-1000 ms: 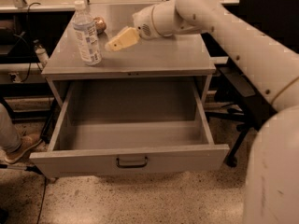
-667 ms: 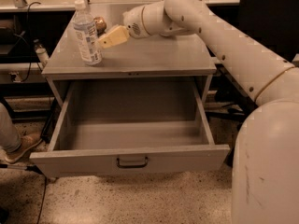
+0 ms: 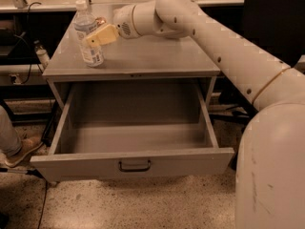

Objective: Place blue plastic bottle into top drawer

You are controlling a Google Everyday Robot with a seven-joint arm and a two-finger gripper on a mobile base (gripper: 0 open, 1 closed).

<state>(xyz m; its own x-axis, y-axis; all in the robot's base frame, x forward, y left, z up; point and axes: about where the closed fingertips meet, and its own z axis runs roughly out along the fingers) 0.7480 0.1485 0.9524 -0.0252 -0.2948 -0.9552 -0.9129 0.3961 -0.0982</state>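
The blue plastic bottle (image 3: 86, 26), clear with a white cap and pale label, stands upright on the cabinet top (image 3: 143, 56) near its left front corner. My gripper (image 3: 93, 39), with a pale yellow tip, reaches in from the right at the bottle's mid-height and overlaps its right side. The top drawer (image 3: 133, 163) is pulled fully out below, grey and wide. Its inside shows nothing in it, and a small dark handle (image 3: 134, 166) sits at the middle of the front panel.
A small brown-gold can (image 3: 100, 20) shows just behind the gripper. My white arm (image 3: 228, 51) crosses the right side of the cabinet top. A person's shoe (image 3: 19, 149) and cables lie on the floor at the left. A dark chair (image 3: 271, 23) stands at the right.
My arm has swung left across the cabinet top. The gripper, which was a little to the right of the bottle, now reaches it. The bottle and drawer have not moved.
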